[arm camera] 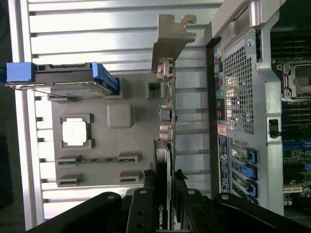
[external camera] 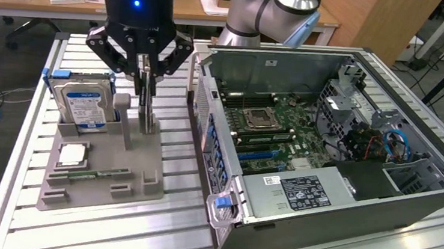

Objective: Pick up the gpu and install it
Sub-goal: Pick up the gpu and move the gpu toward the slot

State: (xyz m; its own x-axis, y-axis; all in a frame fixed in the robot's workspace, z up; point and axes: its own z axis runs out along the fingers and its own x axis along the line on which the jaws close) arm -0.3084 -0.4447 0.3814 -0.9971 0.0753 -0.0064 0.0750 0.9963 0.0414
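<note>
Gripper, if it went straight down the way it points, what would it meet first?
The gpu is between the jaws of the gripper; straight down, the card would probably press into the gray holder under it, though any gap is unclear.

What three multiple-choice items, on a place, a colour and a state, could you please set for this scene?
1. The gpu stands: A on a shelf; B in the gray holder; C on the floor.
2. The hard drive's frame is: A red; B blue; C yellow.
3. The case is: A open; B closed; C overturned.
1B: it stands in the holder, gripper shut on it. 2B: blue corners show. 3A: its board shows.
</note>
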